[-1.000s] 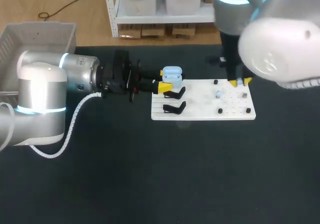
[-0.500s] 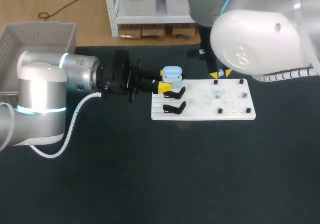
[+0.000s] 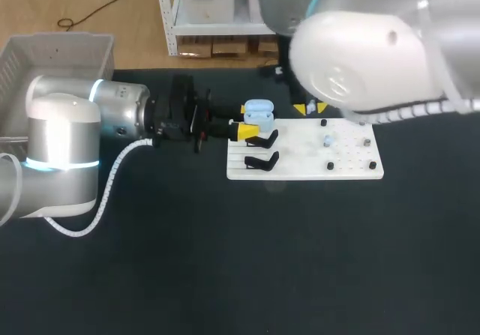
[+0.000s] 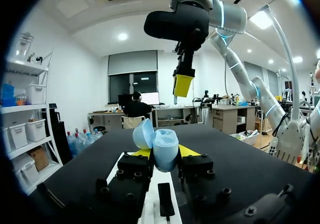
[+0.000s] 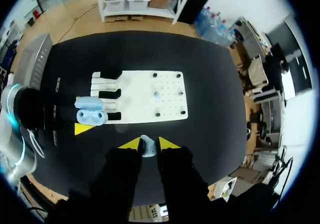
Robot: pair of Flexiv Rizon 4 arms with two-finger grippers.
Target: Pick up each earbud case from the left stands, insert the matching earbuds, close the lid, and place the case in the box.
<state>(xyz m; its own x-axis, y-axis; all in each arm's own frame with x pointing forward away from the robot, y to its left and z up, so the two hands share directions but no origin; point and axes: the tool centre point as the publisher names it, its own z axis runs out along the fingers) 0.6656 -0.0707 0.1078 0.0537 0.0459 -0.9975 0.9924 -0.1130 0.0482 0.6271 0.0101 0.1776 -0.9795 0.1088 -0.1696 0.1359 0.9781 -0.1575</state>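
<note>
I count one open pale-blue plastic earbud case (image 3: pixel 258 111), two small pale-blue earbuds (image 5: pixel 146 146) (image 3: pixel 328 139), three bare black stands (image 3: pixel 262 138) (image 3: pixel 262 160), one flat white board (image 3: pixel 300 166).

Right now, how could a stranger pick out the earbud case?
Find the white board on the black table. At its left end, beside three black stands, the left claw grips a pale blue earbud case. It alone has a lid, standing open.

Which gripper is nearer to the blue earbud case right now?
Left. The left gripper is shut on the open earbud case, fingers on both sides; the right gripper hangs apart, higher up, holding an earbud.
</note>
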